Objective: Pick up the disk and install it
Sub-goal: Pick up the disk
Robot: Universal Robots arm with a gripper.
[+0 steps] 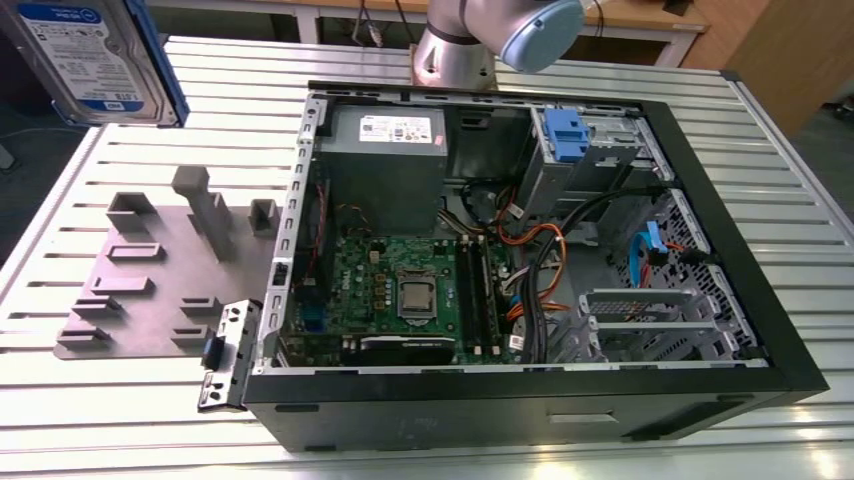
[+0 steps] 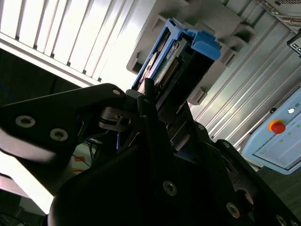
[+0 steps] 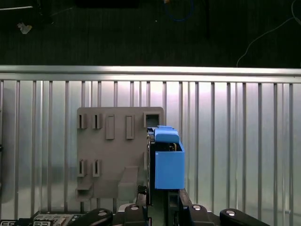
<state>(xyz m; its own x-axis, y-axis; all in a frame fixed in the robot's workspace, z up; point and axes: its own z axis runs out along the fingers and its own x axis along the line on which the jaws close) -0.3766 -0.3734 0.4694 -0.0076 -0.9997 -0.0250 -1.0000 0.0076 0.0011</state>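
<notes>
Scene from near to far. A slatted metal table (image 1: 107, 440) carries an open black computer case (image 1: 441, 415), lying on its side with the interior exposed. Inside the case, a green circuit board (image 1: 387, 270) lies toward the near side, with orange cables (image 1: 534, 235) just beside it. Farther back sit a large grey box (image 1: 380, 150) with a white sticker and, toward the exterior view's right, a small blue clip (image 1: 566, 135) in a metal bay.

On the exterior view's left of the case, a flat grey plate (image 1: 147, 290) with raised blocks rests on the table.

Above and beyond the plate, at the far left, the disk (image 1: 94, 60) hangs clear of the table, well apart from the case, its white-and-blue label turned toward the exterior view and a blue rail along its edge. The base of the arm (image 1: 467, 40) stands at the far side, behind the case.

In both wrist views the gripper (image 2: 164, 106) (image 3: 162, 200) is closed on the disk (image 2: 174, 61) (image 3: 168, 165), black fingers pressing on both faces. The first wrist view shows the disk edge-on over the plate (image 3: 113, 155).
</notes>
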